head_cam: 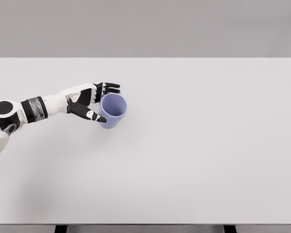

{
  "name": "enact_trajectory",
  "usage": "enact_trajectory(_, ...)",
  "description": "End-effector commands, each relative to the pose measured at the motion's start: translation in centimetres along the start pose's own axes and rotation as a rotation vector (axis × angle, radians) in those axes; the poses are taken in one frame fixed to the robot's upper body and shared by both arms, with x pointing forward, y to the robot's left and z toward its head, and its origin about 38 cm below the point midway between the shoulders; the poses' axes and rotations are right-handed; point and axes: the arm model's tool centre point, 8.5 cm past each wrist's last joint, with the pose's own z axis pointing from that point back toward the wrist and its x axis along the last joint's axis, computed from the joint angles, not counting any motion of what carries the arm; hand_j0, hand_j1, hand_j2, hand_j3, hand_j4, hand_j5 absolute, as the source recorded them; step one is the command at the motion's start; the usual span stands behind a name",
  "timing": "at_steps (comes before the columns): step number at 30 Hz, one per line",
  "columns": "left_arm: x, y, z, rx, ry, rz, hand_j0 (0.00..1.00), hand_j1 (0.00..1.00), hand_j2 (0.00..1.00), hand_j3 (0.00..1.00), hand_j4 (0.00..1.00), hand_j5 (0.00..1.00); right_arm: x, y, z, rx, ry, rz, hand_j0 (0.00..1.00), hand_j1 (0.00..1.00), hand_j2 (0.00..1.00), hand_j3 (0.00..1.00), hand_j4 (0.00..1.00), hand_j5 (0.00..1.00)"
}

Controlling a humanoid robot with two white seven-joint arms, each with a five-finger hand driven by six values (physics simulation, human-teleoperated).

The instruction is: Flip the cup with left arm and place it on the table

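Closest to you, the front edge of the white table point(150, 194) runs along the bottom of the head view, with two dark leg tops just showing beneath it. The near half of the tabletop is plain white surface.

Moving up and to your left, the robot's left arm point(19, 114) comes in from the left edge, its rounded white elbow section low at the border and a black-and-grey wrist band farther along. The forearm stretches out to the right across the table.

At its end you see the left hand point(89, 99), white on the back with black fingers. It is open around the cup point(114, 110): the thumb lies across the cup's near side with its tip touching the wall, and the other fingers reach around the far side just above the rim. You can read this as an open hand at the cup, fingers not closed against it.

The cup is pale violet and sits left of the table's centre, its open mouth facing up and tilted slightly toward the camera, so you look into the interior. Whether its base touches the table, you cannot tell.

Beyond the table's far edge there is a flat grey backdrop point(145, 26).
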Motion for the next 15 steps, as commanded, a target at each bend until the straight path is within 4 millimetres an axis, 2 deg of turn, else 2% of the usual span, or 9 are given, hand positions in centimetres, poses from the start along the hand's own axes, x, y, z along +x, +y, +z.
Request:
enact_trajectory(1, 0.1, 0.1, 0.1, 0.002, -0.003, 0.001, 1.0, 1.0, 1.0, 1.0, 1.0, 1.0, 0.0, 0.0, 0.0, 0.0, 0.0, 0.0, 1.0, 1.0, 1.0, 1.0, 1.0, 1.0)
enact_trajectory(5, 0.1, 0.2, 0.4, 0.005, -0.012, -0.01, 1.0, 1.0, 1.0, 1.0, 1.0, 1.0, 0.0, 0.0, 0.0, 0.0, 0.0, 0.0, 1.0, 1.0, 1.0, 1.0, 1.0, 1.0)
enact_trajectory(10, -0.1, 0.8, 1.9, 0.027, -0.007, -0.042, 1.0, 1.0, 1.0, 1.0, 1.0, 1.0, 0.0, 0.0, 0.0, 0.0, 0.0, 0.0, 1.0, 1.0, 1.0, 1.0, 1.0, 1.0)
enact_trajectory(15, -0.2, 1.0, 2.6, 0.034, -0.016, -0.058, 1.0, 1.0, 1.0, 1.0, 1.0, 1.0, 0.0, 0.0, 0.0, 0.0, 0.0, 0.0, 1.0, 1.0, 1.0, 1.0, 1.0, 1.0)
